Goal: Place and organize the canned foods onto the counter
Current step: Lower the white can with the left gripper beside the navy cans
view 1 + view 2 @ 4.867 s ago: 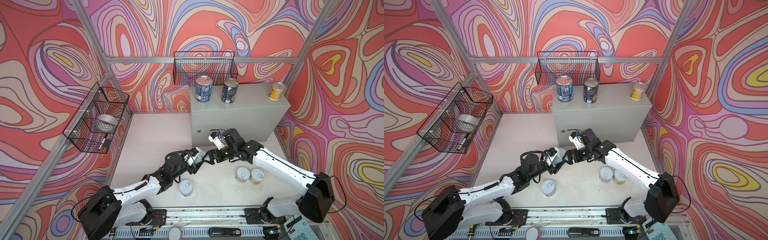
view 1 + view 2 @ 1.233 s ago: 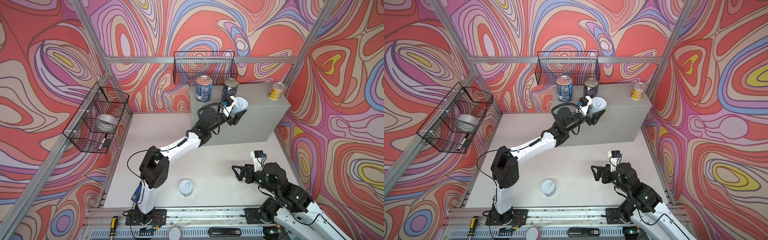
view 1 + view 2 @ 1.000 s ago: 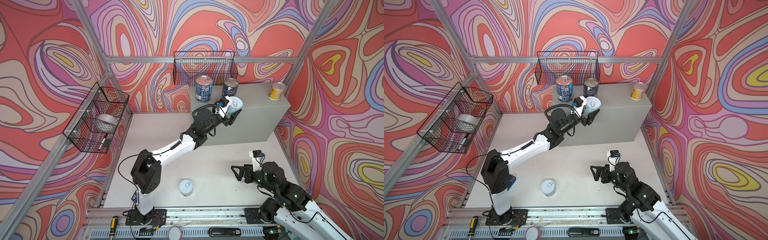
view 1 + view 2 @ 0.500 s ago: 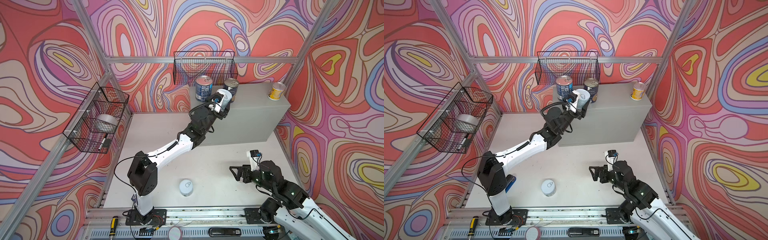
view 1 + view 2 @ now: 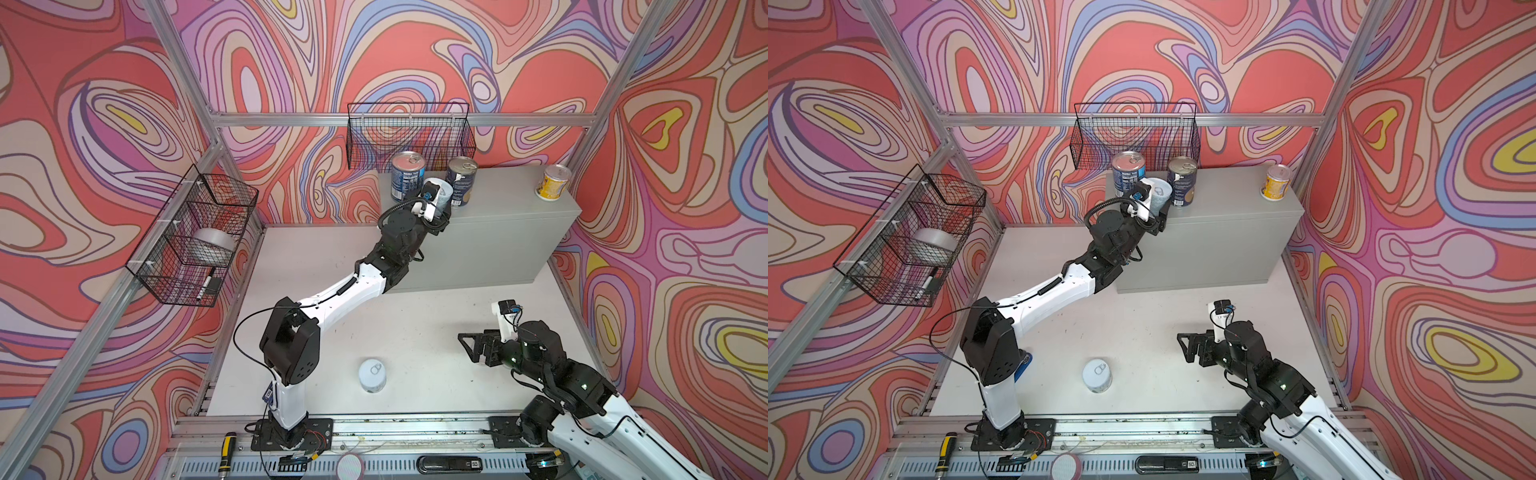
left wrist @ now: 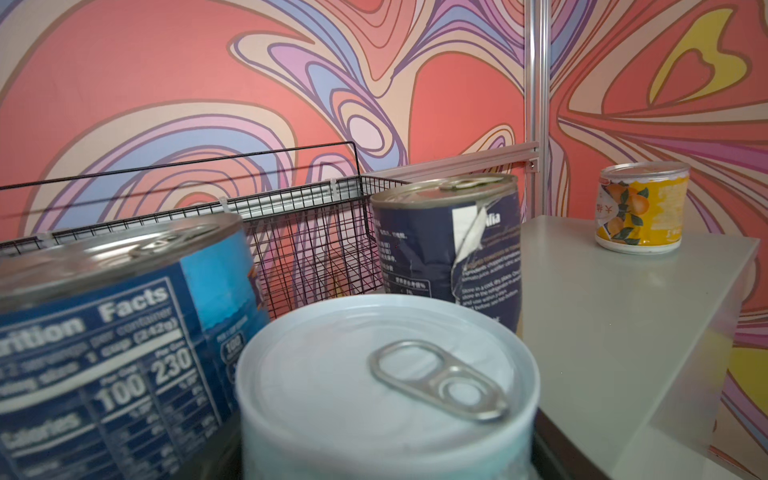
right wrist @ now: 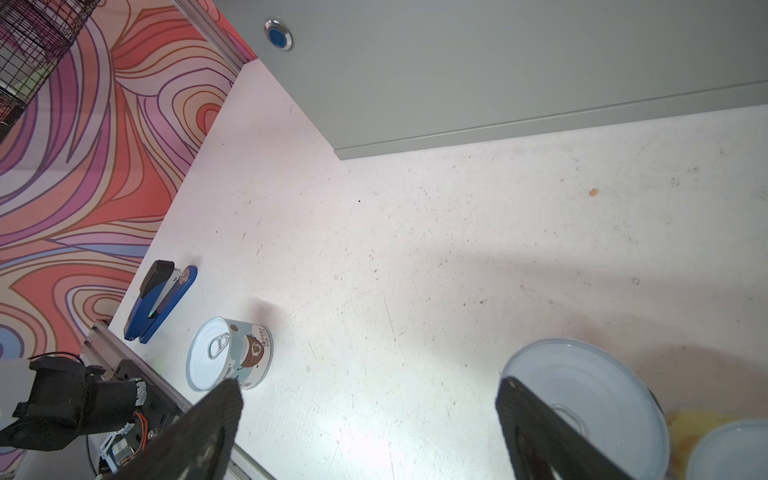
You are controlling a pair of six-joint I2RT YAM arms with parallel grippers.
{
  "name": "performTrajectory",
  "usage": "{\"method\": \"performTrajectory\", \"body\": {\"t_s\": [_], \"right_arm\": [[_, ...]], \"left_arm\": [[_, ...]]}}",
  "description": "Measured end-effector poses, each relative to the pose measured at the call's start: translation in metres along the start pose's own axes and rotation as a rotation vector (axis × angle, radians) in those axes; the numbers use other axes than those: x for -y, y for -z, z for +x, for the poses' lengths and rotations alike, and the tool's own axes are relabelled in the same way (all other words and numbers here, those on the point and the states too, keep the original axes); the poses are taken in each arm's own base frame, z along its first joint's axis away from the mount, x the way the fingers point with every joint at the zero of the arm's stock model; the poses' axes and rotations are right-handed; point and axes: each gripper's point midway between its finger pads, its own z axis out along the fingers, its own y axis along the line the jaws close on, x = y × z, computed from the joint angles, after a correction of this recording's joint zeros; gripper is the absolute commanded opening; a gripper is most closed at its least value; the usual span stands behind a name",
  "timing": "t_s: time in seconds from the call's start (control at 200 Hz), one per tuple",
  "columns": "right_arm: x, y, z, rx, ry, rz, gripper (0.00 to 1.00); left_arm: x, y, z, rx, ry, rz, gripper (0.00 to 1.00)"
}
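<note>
Counter (image 5: pixel 507 203) edge, pale tin (image 5: pixel 446 198) perhaps above

Twin arms in white and black.
Left arm (image 5: pixel 345 289) and right arm (image 5: pixel 582 382) share white links, blocky screw-dotted black joints and looping black cables (image 5: pixel 397 203); green lights (image 5: pixel 514 360) dot the right arm, and the right pincer (image 7: pixel 368 388) has textured black fingers (image 7: pixel 208 424).

blue can (image 6: pixel 104 332) blurred, floor tin (image 7: pixel 735 453) cut off
</note>
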Motion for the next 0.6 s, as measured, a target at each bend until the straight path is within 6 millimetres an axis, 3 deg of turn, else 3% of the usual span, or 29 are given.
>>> {"method": "performTrajectory", "body": {"t_s": [0.11, 0.25, 0.326, 0.451, 0.601], "right_arm": [[0.0000, 0.0000, -0.0001, 0.000, 0.000, 0.000, 0.99], [0.0000, -0.0001, 0.0000, 0.000, 0.000, 0.000, 0.99], [0.0002, -0.0006, 0.0003, -0.003, 0.000, 0.002, 0.98], [0.0012, -0.0025, 0.0016, -0.012, 0.000, 0.007, 0.99], [0.0019, -0.0040, 0.0028, -0.019, 0.000, 0.012, 0.98]], "left_arm": [[0.0016, -0.0015, 0.0059, -0.009, 0.012, 0.003, 0.28], [0.0017, -0.0016, 0.0057, -0.008, 0.023, 0.004, 0.37], [0.0014, -0.0017, 0.0069, -0.009, 0.025, 0.000, 0.51], [0.0013, -0.0007, 0.0083, 0.002, 0.031, -0.002, 0.61], [0.0000, 0.0003, 0.0062, 0.022, 0.036, -0.012, 0.84]]}}
